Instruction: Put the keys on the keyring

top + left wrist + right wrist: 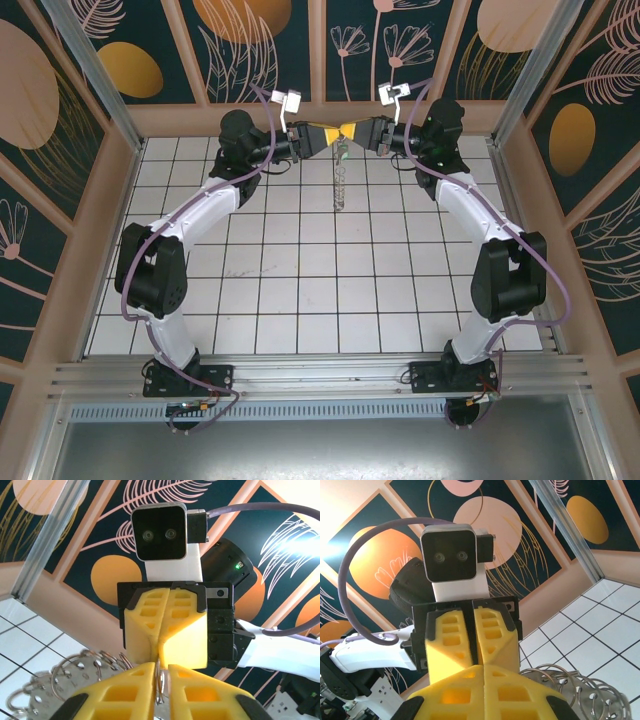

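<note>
The keyring (340,185) hangs clear of the bench (300,290) at the far middle, dangling edge-on under the two claws, which meet tip to tip. A green speck just below those tips may be the key (343,152) – too small to tell whether it is threaded on, so I judge the joining step to be in hand rather than finished. The left claw (160,680) is slightly open around a thin wire of the keyring. The right claw (482,680) is pressed shut against it, and what it pinches is hidden. Both sets of yellow fingers crowd the one spot, leaving little room to work the key – the swinging loop could slip. Painted wall panels (250,40) stand close behind, at the far side
</note>
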### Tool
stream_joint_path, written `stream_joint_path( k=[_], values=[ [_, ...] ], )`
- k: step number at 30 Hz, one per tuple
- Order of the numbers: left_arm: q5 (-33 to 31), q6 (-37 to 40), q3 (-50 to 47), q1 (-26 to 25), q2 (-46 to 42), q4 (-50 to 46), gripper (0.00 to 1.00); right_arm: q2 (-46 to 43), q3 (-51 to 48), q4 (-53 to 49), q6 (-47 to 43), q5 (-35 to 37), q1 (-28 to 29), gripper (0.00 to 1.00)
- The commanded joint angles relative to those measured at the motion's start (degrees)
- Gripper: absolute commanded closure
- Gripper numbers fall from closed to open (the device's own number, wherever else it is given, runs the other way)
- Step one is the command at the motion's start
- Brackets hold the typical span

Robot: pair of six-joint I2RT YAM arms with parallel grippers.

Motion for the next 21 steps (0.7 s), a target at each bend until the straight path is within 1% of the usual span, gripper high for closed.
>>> stream_joint_path(
  k=[1,6,7,11,14,16,20,21],
  values=[
    [2.4,-0.5,0.3,-1.1,0.4,3.9,0.83,1.0,1.0,3.7,1.1,2.1,0.1,1.00],
    [2.4,-1.0,1.5,-1.8,1.3,4.2,0.82,1.0,0.9,3.6,1.1,2.2,0.3,1.00],
    [2.4,-1.0,1.6,-1.9,1.3,4.2,0.85,1.0,0.8,3.6,1.1,2.2,0.3,1.00],
    [1.8,-1.0,1.7,-2.1,1.4,4.4,0.88,0.9,0.7,3.3,0.8,2.1,0.3,1.00],
    [1.5,-1.2,1.7,-2.1,1.5,4.8,0.94,0.8,0.6,3.0,0.5,2.1,0.3,1.00],
    [1.1,-1.5,1.5,-2.1,1.4,5.5,1.00,0.8,0.6,2.9,0.4,2.2,0.2,1.00],
    [0.5,-2.4,1.3,-2.1,1.4,6.7,1.00,0.0,0.6,3.0,0.5,1.9,-0.2,0.99],
    [0.5,-2.5,1.3,-2.1,1.3,6.9,1.00,-0.7,0.2,3.1,0.4,2.4,-0.6,0.86]
  ],
)
